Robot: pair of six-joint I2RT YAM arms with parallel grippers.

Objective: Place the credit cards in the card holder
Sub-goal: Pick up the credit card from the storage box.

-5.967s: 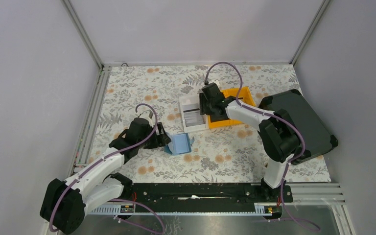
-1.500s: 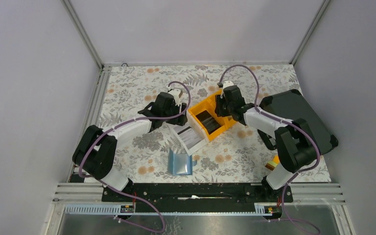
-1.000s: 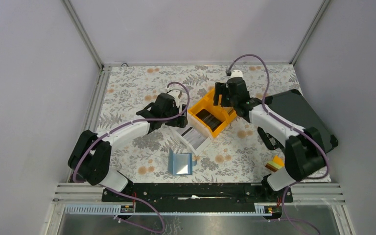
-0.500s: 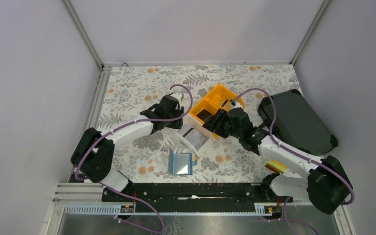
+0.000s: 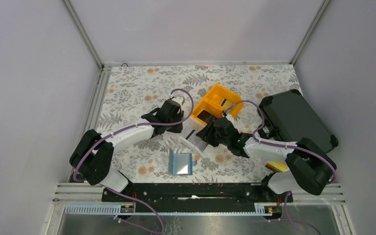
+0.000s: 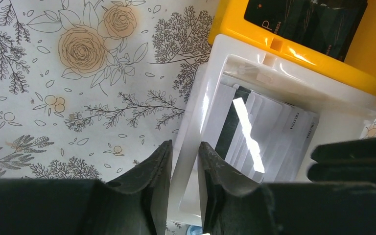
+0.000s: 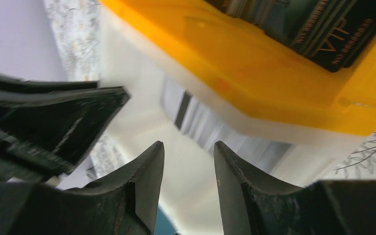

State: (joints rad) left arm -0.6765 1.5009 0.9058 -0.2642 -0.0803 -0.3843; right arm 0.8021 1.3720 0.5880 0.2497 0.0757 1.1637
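- The right gripper (image 7: 188,181) is now working at the centre of the overhead frame; a second ago it was reaching over the far side of the orange plastic bin (image 6: 303,51).
- Both tools have been narrowing over that second.
  - The left gripper (image 6: 182,164) is straddling the side wall of the white plastic bin (image 6: 190,122), jaws drawn close, and looks to be pinching it.
  - The right gripper's jaws are standing about half apart over the inside of the white bin. Blur is hiding whether they are touching it.
- The orange bin is now sitting about where it was before, still touching the white bin.
- Judgement: the arms are steadying or repositioning the white bin, not yet picking out a card.
- The small teal-blue bifold card holder (image 5: 180,163) is lying open at the lower centre of the overhead frame, where it was, apart from both bins.
- Counted:
  - one card holder, two bins and one large black hard case (image 5: 296,117) at the right;
  - several overlapping dark grey-black credit cards (image 6: 318,22) in the orange bin;
  - a fanned stack of pale credit cards (image 6: 274,132) in the white bin;
  - the exact card numbers cannot be told.
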